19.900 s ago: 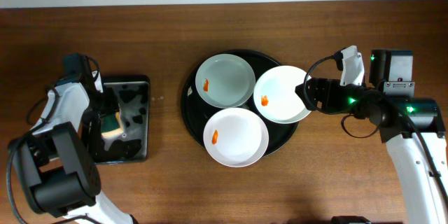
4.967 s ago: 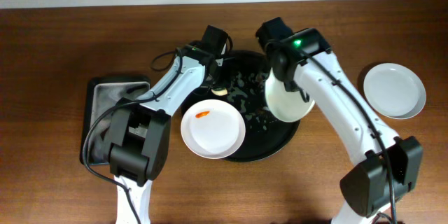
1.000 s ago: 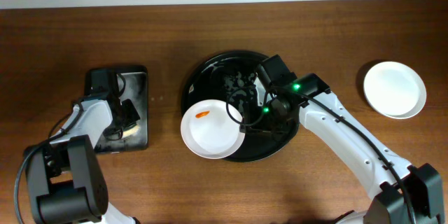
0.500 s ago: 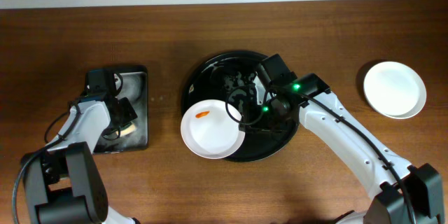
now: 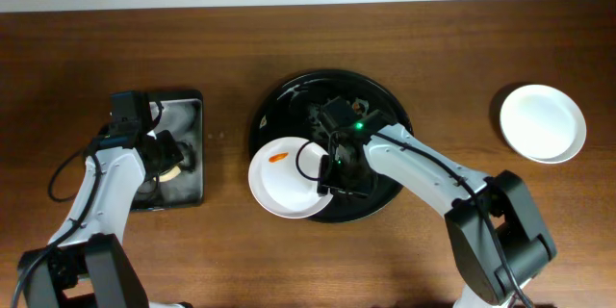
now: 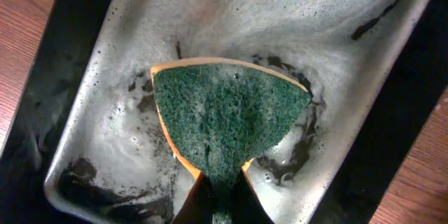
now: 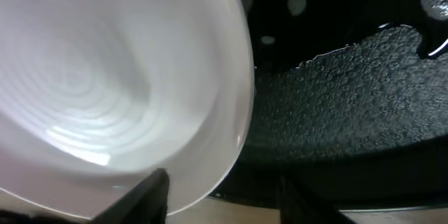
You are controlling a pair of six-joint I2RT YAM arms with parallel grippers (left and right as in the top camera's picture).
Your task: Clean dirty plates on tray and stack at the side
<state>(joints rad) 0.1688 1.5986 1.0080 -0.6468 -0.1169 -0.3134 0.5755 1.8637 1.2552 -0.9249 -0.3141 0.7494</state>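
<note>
On the tray's near edge sat a white, orange-smeared plate.
Right gripper's jaws were spread astride its rim; left gripper pinched a soapy sponge.

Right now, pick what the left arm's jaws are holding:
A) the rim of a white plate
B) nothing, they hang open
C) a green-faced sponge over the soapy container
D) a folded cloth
C: the left wrist view shows the jaws pinched on the narrow end of the green-faced sponge, which hangs over the foam-coated black container.
</note>
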